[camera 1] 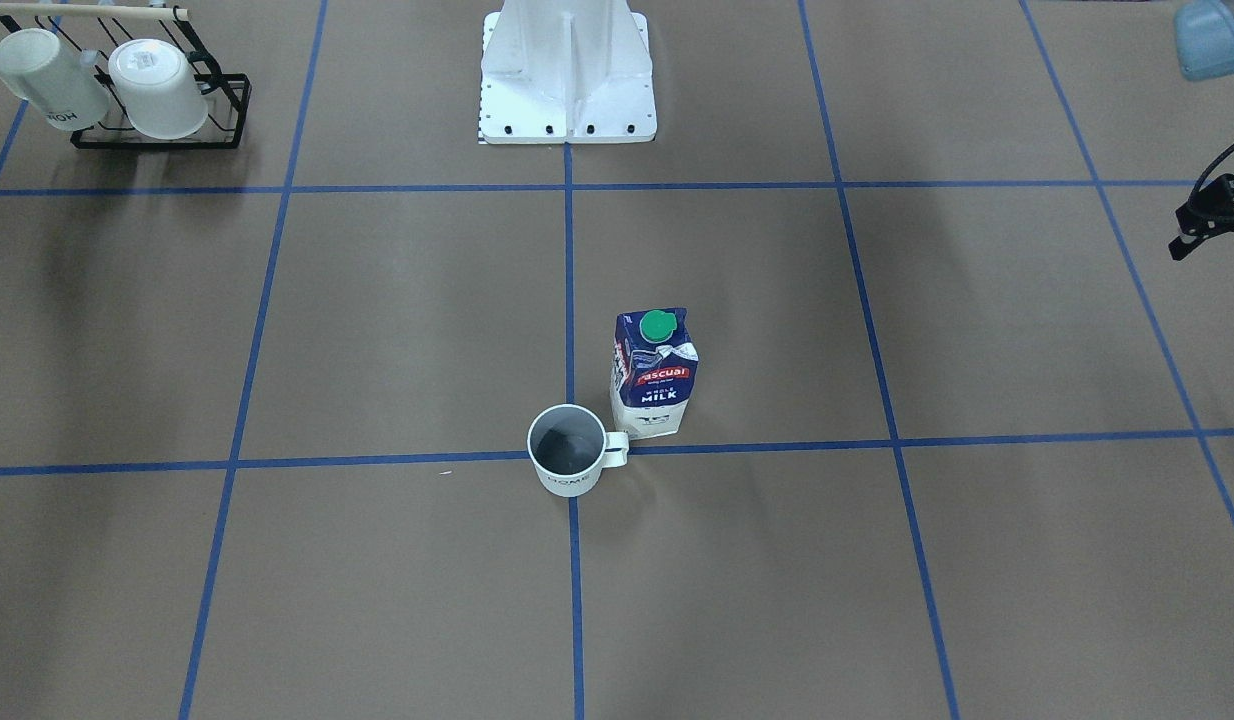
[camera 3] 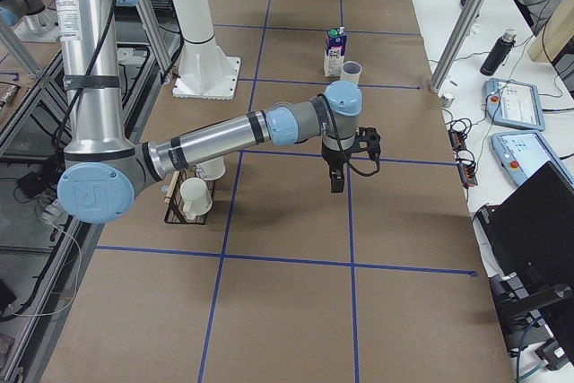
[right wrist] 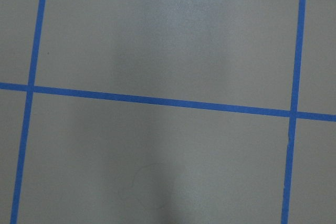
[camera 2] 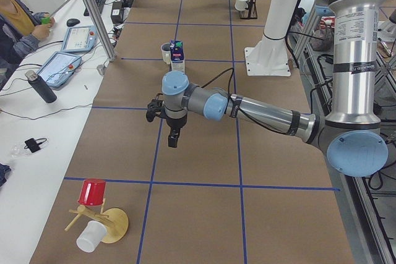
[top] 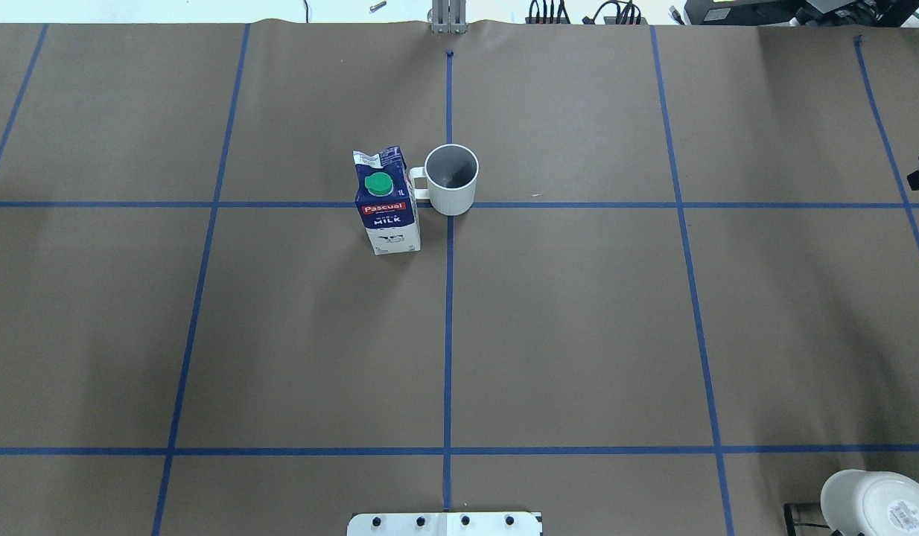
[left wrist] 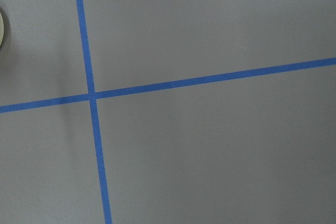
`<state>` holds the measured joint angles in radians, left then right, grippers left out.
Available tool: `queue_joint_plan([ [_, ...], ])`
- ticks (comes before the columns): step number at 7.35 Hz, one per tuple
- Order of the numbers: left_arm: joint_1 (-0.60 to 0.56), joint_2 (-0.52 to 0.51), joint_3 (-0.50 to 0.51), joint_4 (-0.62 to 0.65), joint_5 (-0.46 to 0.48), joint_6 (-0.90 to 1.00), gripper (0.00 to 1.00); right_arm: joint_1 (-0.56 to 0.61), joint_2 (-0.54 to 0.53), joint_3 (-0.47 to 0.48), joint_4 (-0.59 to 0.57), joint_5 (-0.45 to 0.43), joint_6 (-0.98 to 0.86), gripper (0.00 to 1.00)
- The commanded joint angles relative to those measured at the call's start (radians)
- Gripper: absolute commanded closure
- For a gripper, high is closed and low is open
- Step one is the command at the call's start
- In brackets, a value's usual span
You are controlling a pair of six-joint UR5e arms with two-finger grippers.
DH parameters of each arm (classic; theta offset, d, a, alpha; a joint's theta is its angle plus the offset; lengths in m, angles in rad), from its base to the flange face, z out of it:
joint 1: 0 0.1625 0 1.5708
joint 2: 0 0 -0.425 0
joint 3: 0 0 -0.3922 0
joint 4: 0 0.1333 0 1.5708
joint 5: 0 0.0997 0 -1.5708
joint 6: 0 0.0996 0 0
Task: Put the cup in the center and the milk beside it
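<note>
The white "HOME" cup (camera 1: 567,452) stands upright on the center crossing of blue tape lines (top: 449,238) and covers it. It also shows in the overhead view (top: 451,179). The milk carton (camera 1: 654,375) stands upright close by the cup's handle, on the robot's left side (top: 387,205); I cannot tell if they touch. My left gripper (camera 2: 172,142) hangs fingers-down over bare paper, well away toward the table's left end. My right gripper (camera 3: 336,184) hangs the same way toward the right end. Both hold nothing that I can see; I cannot tell if they are open or shut.
A black wire rack (camera 1: 227,105) with two other white mugs stands at the robot's right rear. The white robot base (camera 1: 567,90) is behind the center. A wooden stand (camera 2: 114,224) with a red and a white cup sits at the left end. Both wrist views show paper and tape; the left one also shows the edge of a round object.
</note>
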<state>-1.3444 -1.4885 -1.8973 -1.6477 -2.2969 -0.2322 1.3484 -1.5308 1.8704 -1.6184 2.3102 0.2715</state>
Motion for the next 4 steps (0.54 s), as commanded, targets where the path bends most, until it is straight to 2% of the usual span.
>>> queue_joint_plan([
  [1, -0.001, 0.037, -0.025, -0.001, 0.001, 0.001, 0.02, 0.000, 0.000, 0.000, 0.000, -0.002, 0.002, 0.00],
  [4, 0.002, 0.022, -0.018, -0.003, 0.001, 0.004, 0.02, -0.002, 0.000, 0.000, 0.000, -0.006, 0.002, 0.00],
])
